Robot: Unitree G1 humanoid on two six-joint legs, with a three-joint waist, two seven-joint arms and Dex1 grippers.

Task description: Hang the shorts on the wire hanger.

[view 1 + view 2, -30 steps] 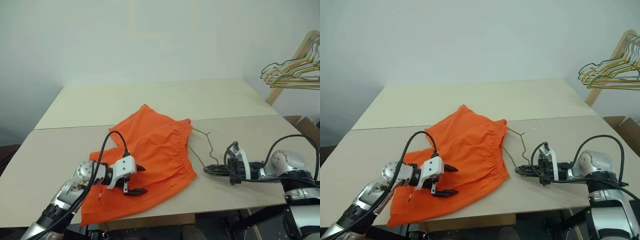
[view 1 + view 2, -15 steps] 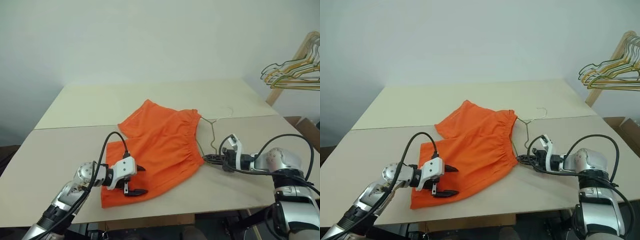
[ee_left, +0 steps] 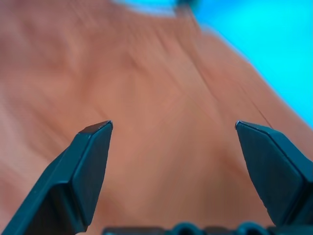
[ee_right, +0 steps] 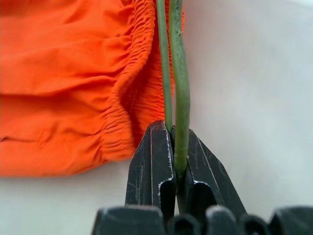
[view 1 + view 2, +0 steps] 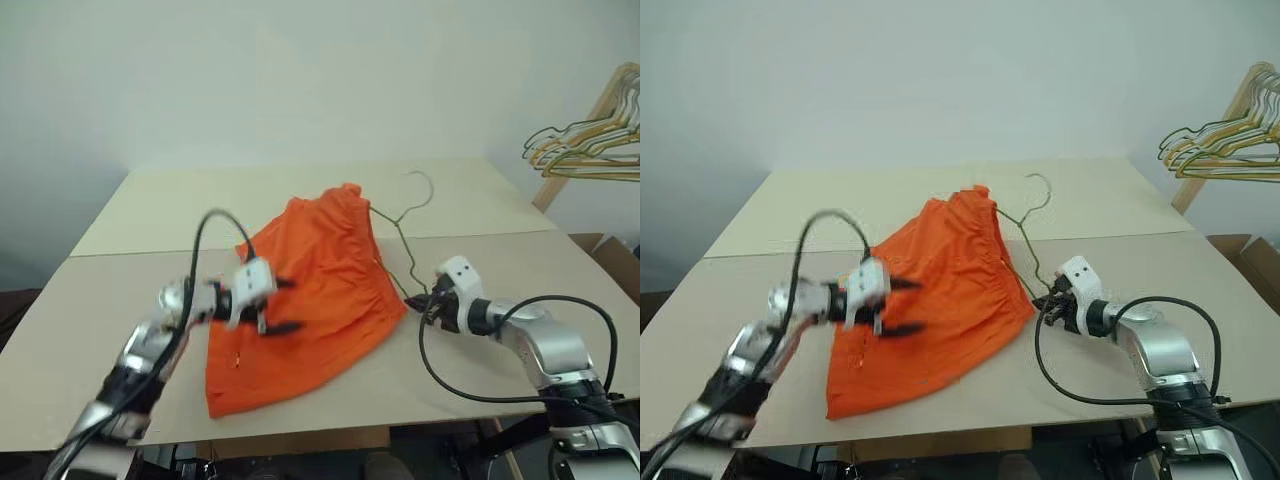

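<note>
Step in hand: threading the hanger into the shorts, as I judge it; the garment is partly on the wire but not yet hung.
Shorts point(image 5: 305, 300): bright orange, one end raised off the table point(image 5: 120, 300) along the wire, the rest trailing down toward the near edge.
Wire hanger point(image 5: 398, 225): thin dark olive wire, tilted up, hook point(image 5: 424, 187) high over the far half of the table; most of its frame sits inside or behind the waistband.
Right gripper point(image 4: 175, 147): fingers pinched tight on a corner of the wire hanger, just beside the gathered waistband.
Left gripper point(image 5: 280, 305): fingers spread wide, nothing between them, poised over the middle of the orange cloth; I cannot tell whether a tip brushes it.
Backdrop: a bunch of pale hangers point(image 5: 585, 145) on a wooden rack, well apart at the right.
Next move, my judgement: the left gripper needs to take hold of cloth near the waistband and draw it along the wire while the right keeps the frame steady; loose fabric could slide back off.
Change since a second ago: the hanger lay flat on the table then and now stands tilted with its hook raised; the shorts lay flat and spread and are now bunched and lifted at one end; the left gripper has risen and gone forward.
</note>
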